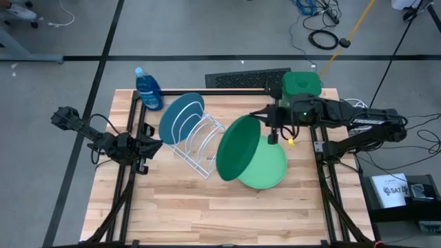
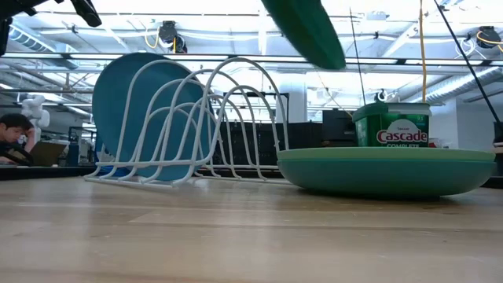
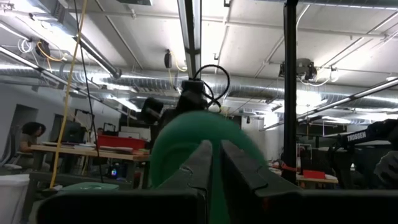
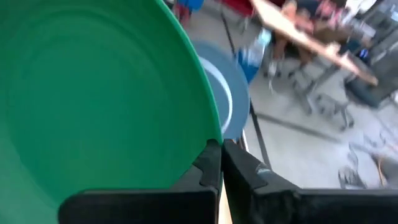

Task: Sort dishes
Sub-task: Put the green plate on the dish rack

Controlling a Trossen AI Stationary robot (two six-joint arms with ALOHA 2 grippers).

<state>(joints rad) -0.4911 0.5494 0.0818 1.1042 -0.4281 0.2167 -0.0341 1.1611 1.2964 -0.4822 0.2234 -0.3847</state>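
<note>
My right gripper (image 1: 273, 129) is above the middle of the table, shut on a dark green plate (image 1: 238, 148), which also shows at the top of the low view (image 2: 306, 27). A light green plate (image 1: 270, 171) lies flat on the table below it. A blue plate (image 1: 181, 116) stands on edge in the far slots of the white wire rack (image 1: 201, 146). My left gripper (image 1: 142, 149) waits shut and empty at the table's left edge, beside the rack. My right gripper pinches the dark green plate's rim (image 4: 210, 127) between its two fingers, one on the hollow face and one on the back. The fingers come from the table's right side, slanting down. The plate is lifted clear, steeply tilted, above the light green plate.
A blue bottle (image 1: 148, 89) stands at the far left corner. A green-lidded tub (image 1: 301, 84) stands at the far edge, right of centre. The rack's near slots (image 1: 207, 155) are free. Bare wood lies along the near half of the table (image 1: 207, 213).
</note>
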